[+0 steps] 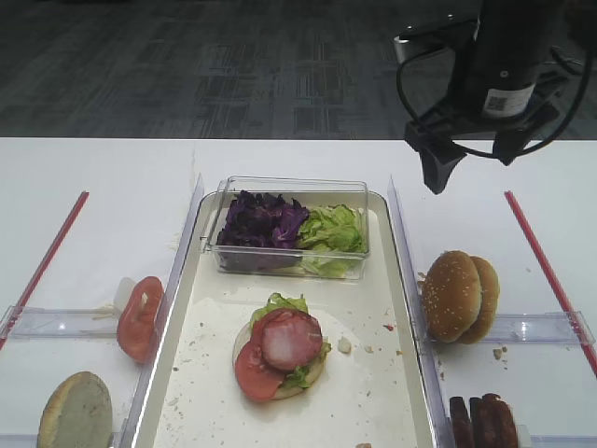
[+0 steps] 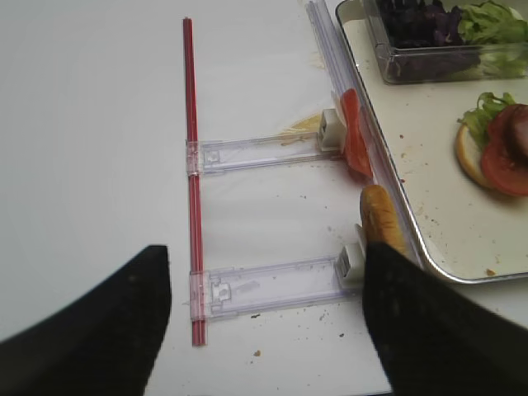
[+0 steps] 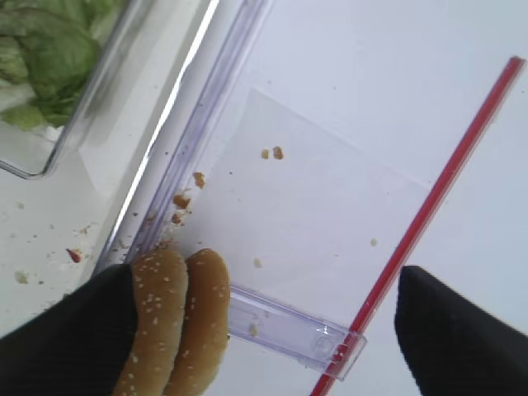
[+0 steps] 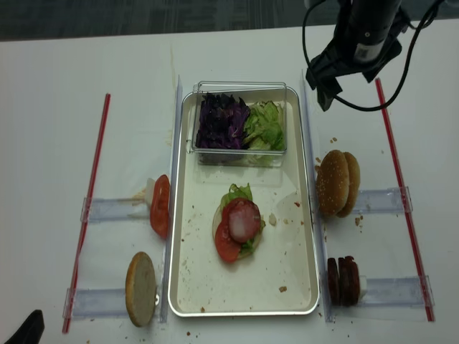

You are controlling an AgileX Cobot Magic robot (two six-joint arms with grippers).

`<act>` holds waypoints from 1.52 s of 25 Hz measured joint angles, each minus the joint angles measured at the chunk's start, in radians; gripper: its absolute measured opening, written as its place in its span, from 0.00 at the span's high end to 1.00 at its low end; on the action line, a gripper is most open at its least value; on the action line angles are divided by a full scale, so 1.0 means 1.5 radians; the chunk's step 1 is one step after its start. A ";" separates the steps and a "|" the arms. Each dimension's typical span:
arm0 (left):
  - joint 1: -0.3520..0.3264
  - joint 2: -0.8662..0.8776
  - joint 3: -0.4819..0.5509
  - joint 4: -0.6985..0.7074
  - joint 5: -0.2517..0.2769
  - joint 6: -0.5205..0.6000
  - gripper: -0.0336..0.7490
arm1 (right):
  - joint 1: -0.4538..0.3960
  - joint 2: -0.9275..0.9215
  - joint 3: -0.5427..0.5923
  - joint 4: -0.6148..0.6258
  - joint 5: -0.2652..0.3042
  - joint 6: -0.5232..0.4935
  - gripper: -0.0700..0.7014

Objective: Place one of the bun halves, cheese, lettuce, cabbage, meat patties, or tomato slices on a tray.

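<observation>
- The tray [image 1: 392,392] lies in the middle of the white table [image 1: 103,187], with crumbs scattered over its floor.
- At the tray's far end stands a clear plastic box [image 1: 291,227] holding purple cabbage [image 1: 261,220] on the left and green lettuce [image 1: 332,230] on the right.
- Near the middle of the tray sits a partly built burger [image 1: 280,355]: a pale bun base, a lettuce leaf, a tomato slice and a meat patty [image 1: 289,338] stacked on top.
- Left of the tray, tomato slices [image 1: 138,319] stand on edge against its rim, and a bun half [image 1: 75,411] leans nearer the camera, pale face showing.
- Right of the tray, two seeded bun halves [image 1: 459,296] stand on edge side by side, and dark meat patties [image 1: 483,422] stand nearer the front.
- The right gripper [image 1: 471,159] hangs above the table, beyond the seeded buns and clear of them (its wrist view looks down on them); its jaws are spread wide with nothing between.
- The left gripper [image 2: 264,322] shows in its wrist view and at the bottom-left corner of the realsense view, fingers apart over bare table beside the leaning bun, holding nothing.
- Red strips [image 1: 47,252] run along both outer sides of the table.
</observation>
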 joint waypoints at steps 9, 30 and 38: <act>0.000 0.000 0.000 0.000 0.000 0.000 0.33 | 0.000 0.000 -0.001 -0.028 0.000 0.020 0.05; 0.000 0.000 0.000 0.000 0.000 0.000 0.33 | -0.156 0.000 -0.001 -0.048 0.000 0.036 0.05; 0.000 0.000 0.000 0.000 0.000 0.000 0.33 | -0.203 0.000 -0.001 -0.007 0.002 0.023 0.05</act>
